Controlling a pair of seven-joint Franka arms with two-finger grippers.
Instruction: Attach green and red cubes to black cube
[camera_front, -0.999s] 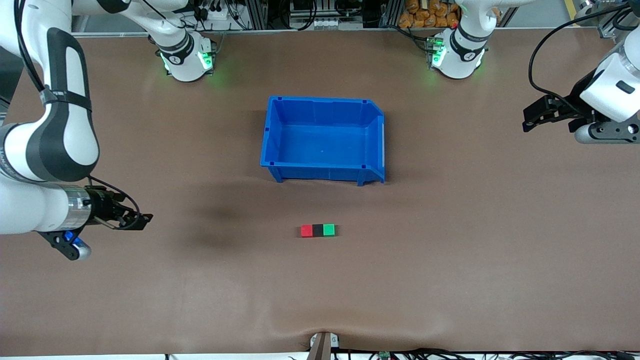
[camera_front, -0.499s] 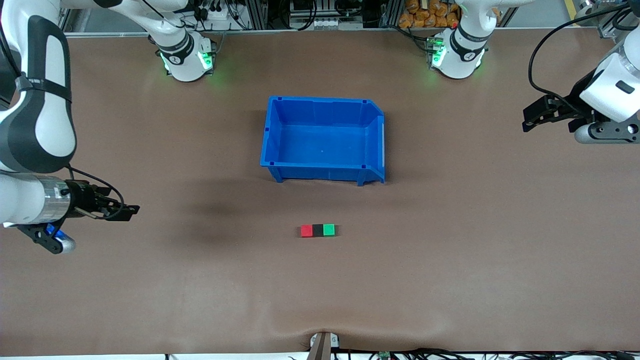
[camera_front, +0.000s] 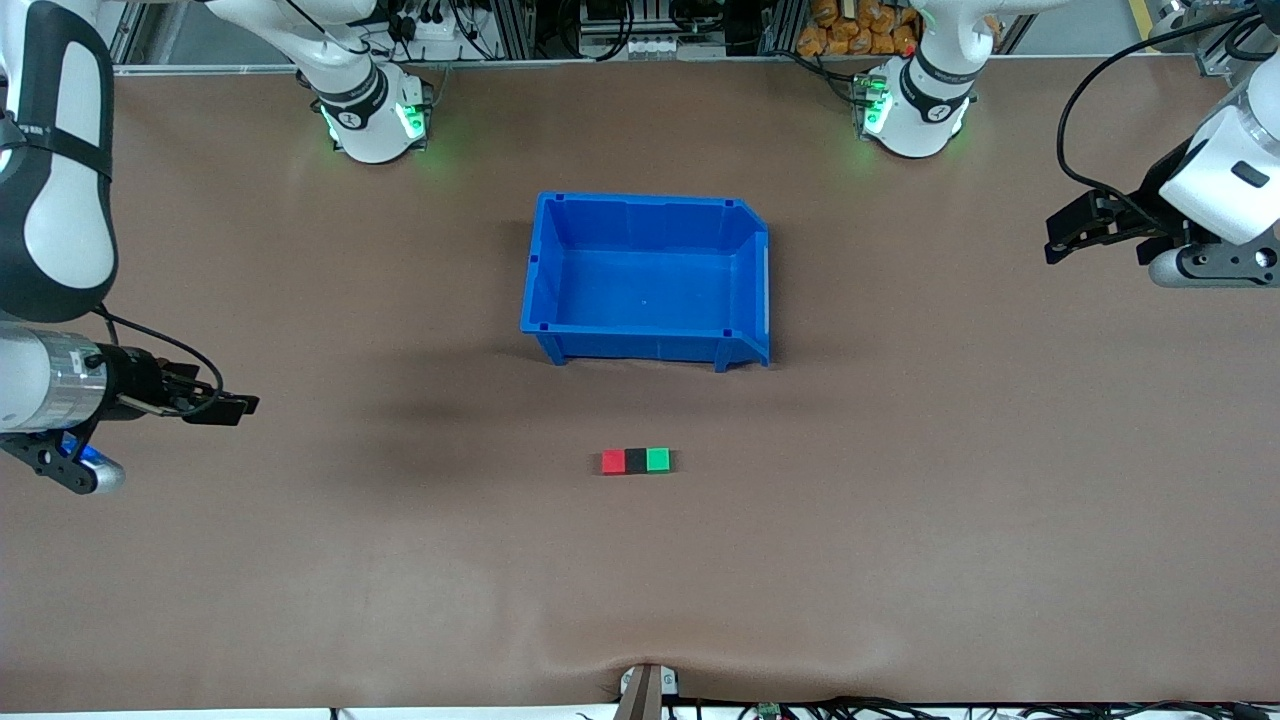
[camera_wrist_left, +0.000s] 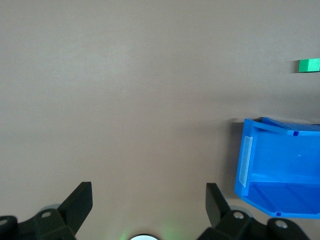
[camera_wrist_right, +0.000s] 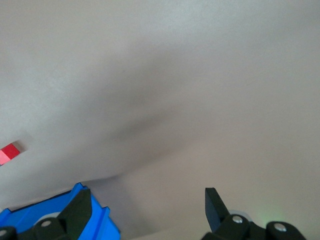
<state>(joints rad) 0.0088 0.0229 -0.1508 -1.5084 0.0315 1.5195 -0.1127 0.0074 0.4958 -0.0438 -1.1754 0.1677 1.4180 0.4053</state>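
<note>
Red cube (camera_front: 613, 461), black cube (camera_front: 635, 461) and green cube (camera_front: 657, 460) already touch in a row on the tabletop (camera_front: 900, 520), so I judge joining done; left gripper (camera_front: 1062, 238) waits at its end and right gripper (camera_front: 232, 405) is still rising and drawing back toward its own, jaws apart, empty, and I need only confirm.

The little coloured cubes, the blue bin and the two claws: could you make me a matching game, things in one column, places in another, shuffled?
Things:
1. small bright red cube
2. small bright green cube
3. small matte black cube
4. open blue plastic bin

Places:
A. middle of the row
B. row's end toward the left arm
C. farther from the front camera than the row
D. row's end toward the right arm

Pairs: 1-D, 2-B, 3-A, 4-C

Left gripper and right gripper hang open over the table's ends.
</note>
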